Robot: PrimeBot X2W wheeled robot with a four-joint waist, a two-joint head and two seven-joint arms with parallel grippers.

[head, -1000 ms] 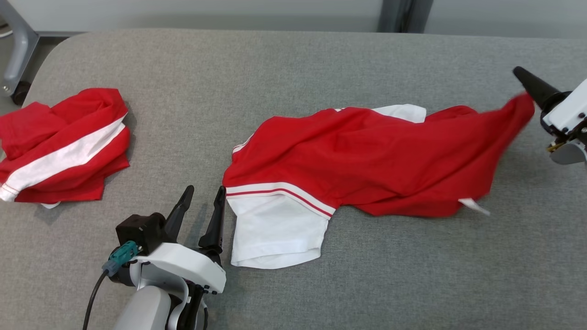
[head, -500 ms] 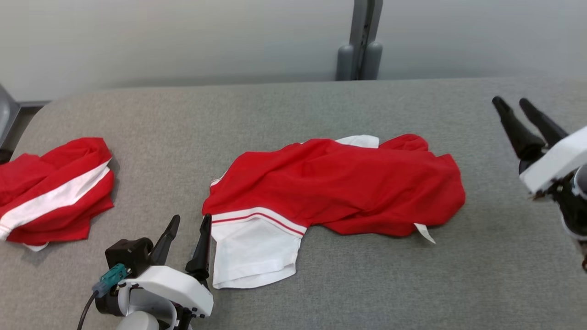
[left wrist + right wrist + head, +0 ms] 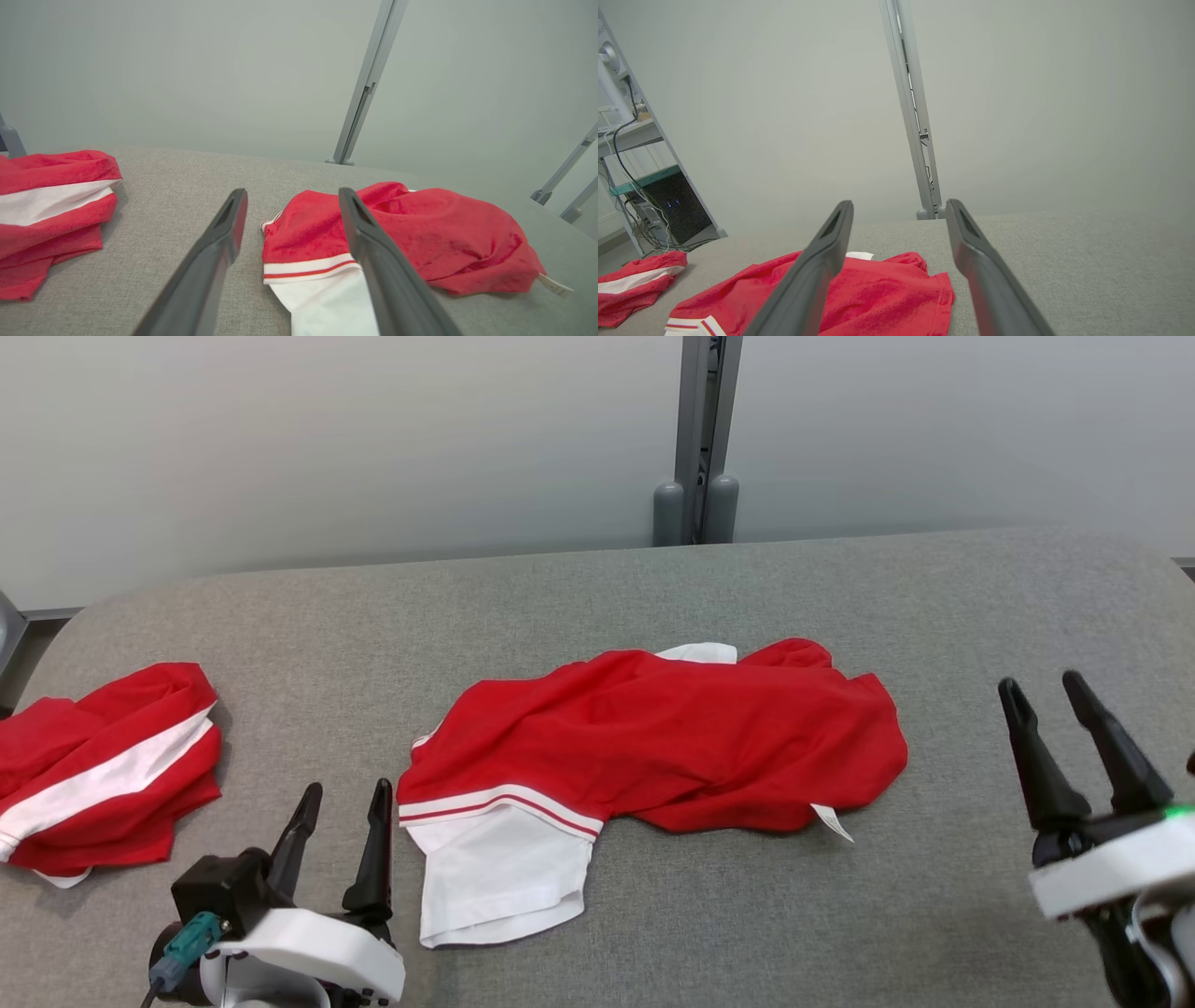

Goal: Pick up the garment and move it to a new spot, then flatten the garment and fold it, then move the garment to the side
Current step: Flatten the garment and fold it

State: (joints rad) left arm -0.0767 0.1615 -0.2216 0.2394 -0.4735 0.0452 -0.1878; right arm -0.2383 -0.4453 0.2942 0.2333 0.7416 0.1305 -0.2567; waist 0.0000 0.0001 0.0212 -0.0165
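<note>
The garment [image 3: 653, 747], red with a white sleeve and striped band, lies crumpled in the middle of the grey padded table [image 3: 597, 597]. My left gripper [image 3: 347, 787] stands open just left of the white sleeve, nothing between its fingers. In the left wrist view the left gripper [image 3: 293, 191] points at the garment [image 3: 444, 238], whose sleeve lies under the right finger. My right gripper [image 3: 1039, 680] is open and empty, well to the right of the garment's red end. From the right wrist, the right gripper [image 3: 900, 202] points level across the table, with the garment [image 3: 878, 289] at the lower left.
A second red and white garment [image 3: 103, 775] lies bunched at the table's left edge. A grey post [image 3: 695, 439] stands behind the table against a pale wall. Shelving with cables [image 3: 640, 186] stands far left in the right wrist view.
The right gripper opened and let go of the garment's red end, which dropped flat onto the table. The right arm drew back toward me. The head camera tilted up.
</note>
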